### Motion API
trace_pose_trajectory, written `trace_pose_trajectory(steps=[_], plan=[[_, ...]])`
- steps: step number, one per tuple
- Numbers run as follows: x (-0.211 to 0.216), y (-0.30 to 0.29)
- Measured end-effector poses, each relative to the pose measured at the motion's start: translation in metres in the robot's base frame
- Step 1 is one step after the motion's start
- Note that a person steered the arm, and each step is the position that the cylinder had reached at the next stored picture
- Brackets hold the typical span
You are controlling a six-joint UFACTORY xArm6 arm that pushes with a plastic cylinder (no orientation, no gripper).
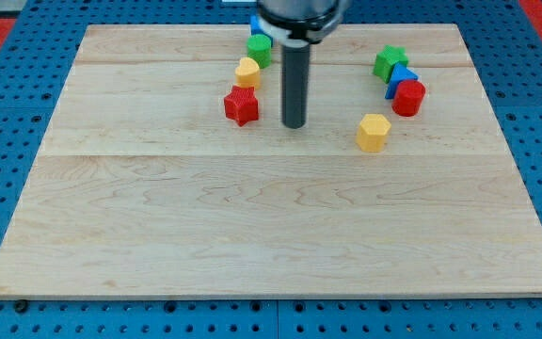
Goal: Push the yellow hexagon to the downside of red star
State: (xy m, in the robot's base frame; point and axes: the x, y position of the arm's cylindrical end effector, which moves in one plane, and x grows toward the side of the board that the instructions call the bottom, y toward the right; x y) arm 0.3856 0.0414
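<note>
In the camera view, my tip (294,125) rests on the wooden board (252,226), just to the view's right of the red star (241,105) and apart from it. There are no jaws on this rod. The yellow hexagon (373,132) sits well off to the view's right, below a red cylinder (408,97), a blue block (400,77) and a green star (390,61). Above the red star cluster a yellow block (247,72), a green block (260,49) and a blue block (255,24) half hidden. I can read no writing.
</note>
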Motion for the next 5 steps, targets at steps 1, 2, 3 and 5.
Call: trace_pose_trajectory(steps=[1,2,3,5], plan=[[-0.012,0.047],[-0.010,0.108],[0.002,0.149],[0.028,0.082]])
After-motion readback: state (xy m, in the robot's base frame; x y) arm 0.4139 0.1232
